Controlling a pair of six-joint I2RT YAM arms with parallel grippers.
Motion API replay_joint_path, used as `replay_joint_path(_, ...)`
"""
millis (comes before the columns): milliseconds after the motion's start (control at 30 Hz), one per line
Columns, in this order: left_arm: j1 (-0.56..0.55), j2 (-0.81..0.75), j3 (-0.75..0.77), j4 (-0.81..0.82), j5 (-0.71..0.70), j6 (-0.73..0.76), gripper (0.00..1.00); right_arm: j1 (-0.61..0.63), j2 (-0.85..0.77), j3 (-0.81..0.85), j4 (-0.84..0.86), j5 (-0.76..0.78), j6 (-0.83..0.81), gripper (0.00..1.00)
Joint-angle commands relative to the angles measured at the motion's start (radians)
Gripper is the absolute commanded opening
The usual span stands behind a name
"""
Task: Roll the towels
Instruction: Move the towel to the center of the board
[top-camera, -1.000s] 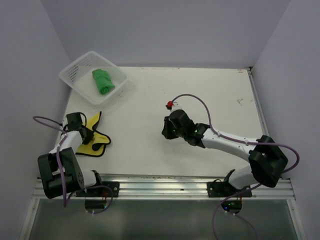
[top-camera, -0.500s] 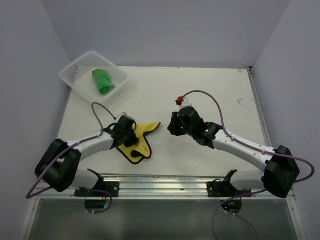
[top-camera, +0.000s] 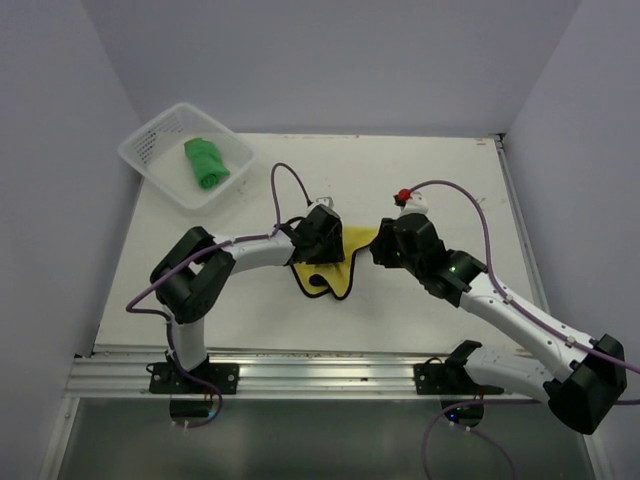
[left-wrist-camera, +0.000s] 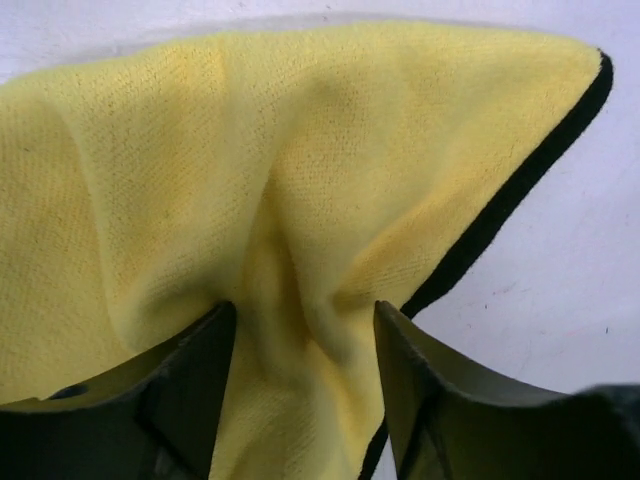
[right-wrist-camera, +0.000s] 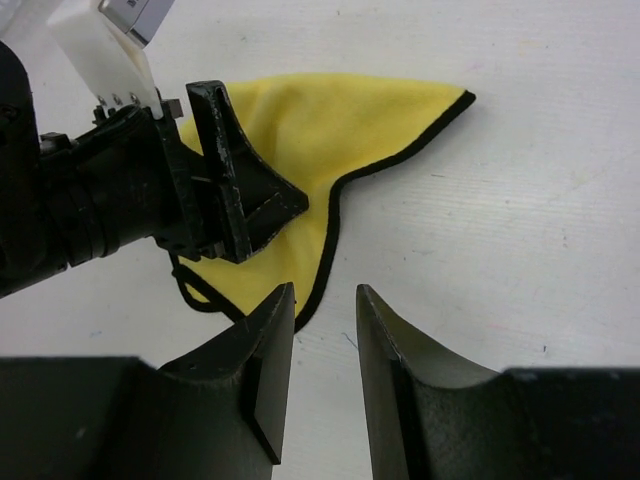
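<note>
Step in hand: the second towel is getting laid out for rolling. Bright green terry towel (top-camera: 205, 162) sits as a tight roll inside the white plastic mesh basket (top-camera: 150, 143), well apart from both grippers, so that one looks done

Yellow microfibre towel with black hem (right-wrist-camera: 335, 125) lies crumpled on the white table (top-camera: 450, 180), directly under and ahead of the left gripper (left-wrist-camera: 303, 312). Left jaws stand parted, with a soft raised fold of the yellow pile between the fingers, loose rather than pinched. Right gripper (right-wrist-camera: 325, 295) is also parted and holds nothing, its tips well above the black hem on the side facing the left gripper

Cloth is a rough triangle, one pointed corner flat ahead of the right gripper, the rest puckered. Fine looped nap, limp, no stiffness, likely to bunch

Next move, my guess: flatten it, pinch one edge with both grippers and turn it over itself; a thin hem on a smooth table calls for a low, square approach
</note>
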Motion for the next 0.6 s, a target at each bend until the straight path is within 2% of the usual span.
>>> replay_joint_path(0, -0.001, -0.024, 0.023, -0.083, -0.065, 0.067, 0.64, -0.013, -0.022, -0.008, -0.039, 0.042, -0.021, 0.35)
replay_joint_path(100, -0.005, -0.07, 0.022, -0.136, -0.121, 0.061, 0.68, -0.016, -0.012, -0.012, -0.033, 0.039, -0.021, 0.36)
replay_joint_path(167, -0.024, -0.128, 0.02, -0.166, -0.17, 0.067, 0.83, -0.016, -0.002, -0.017, -0.03, 0.037, -0.013, 0.36)
replay_joint_path(233, -0.045, -0.17, 0.026, -0.201, -0.221, 0.079, 0.87, -0.016, 0.001, -0.029, -0.011, 0.028, -0.013, 0.36)
replay_joint_path(267, -0.067, -0.209, 0.037, -0.214, -0.253, 0.095, 0.91, -0.016, 0.001, -0.034, -0.005, 0.025, -0.015, 0.36)
replay_joint_path(300, -0.074, -0.226, 0.043, -0.226, -0.266, 0.104, 0.99, -0.016, 0.002, -0.037, 0.003, 0.021, -0.016, 0.37)
replay_joint_path(500, -0.101, -0.357, 0.038, -0.251, -0.283, 0.128, 1.0, -0.016, 0.015, -0.044, 0.053, -0.058, -0.044, 0.43)
replay_joint_path(567, -0.101, -0.412, 0.026, -0.28, -0.348, 0.11, 1.0, -0.014, 0.016, -0.054, 0.081, -0.126, -0.071, 0.44)
